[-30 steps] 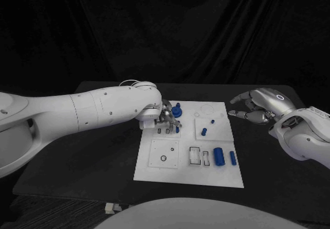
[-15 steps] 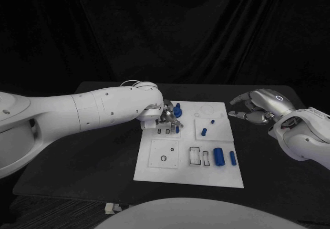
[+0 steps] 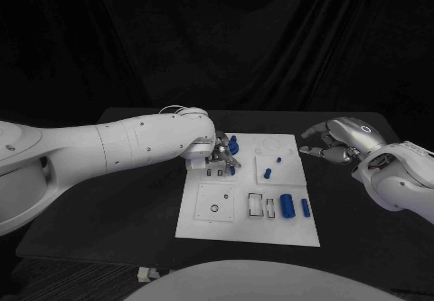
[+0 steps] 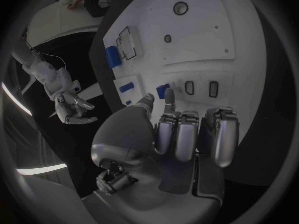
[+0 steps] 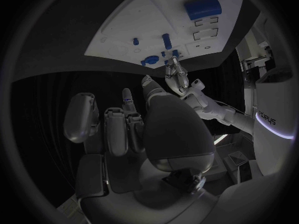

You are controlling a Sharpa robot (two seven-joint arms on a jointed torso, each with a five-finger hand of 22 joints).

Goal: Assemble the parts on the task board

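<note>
Reaching over the far left corner of the flat white task board (image 3: 253,219), the silver left hand (image 3: 217,158) hovers near a small blue peg (image 4: 162,90), nothing between thumb and finger. More small blue parts (image 3: 288,205) lie near the board's right edge — the silver right hand (image 3: 339,141) hovers off that edge over bare black table (image 3: 118,207), fingers loosely spread, holding nothing.

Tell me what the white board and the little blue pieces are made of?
The task board looks like matte white plastic: flat, even, without glare. The large blue cylinder looks like smooth plastic too, solid coloured. I can't be sure.
</note>
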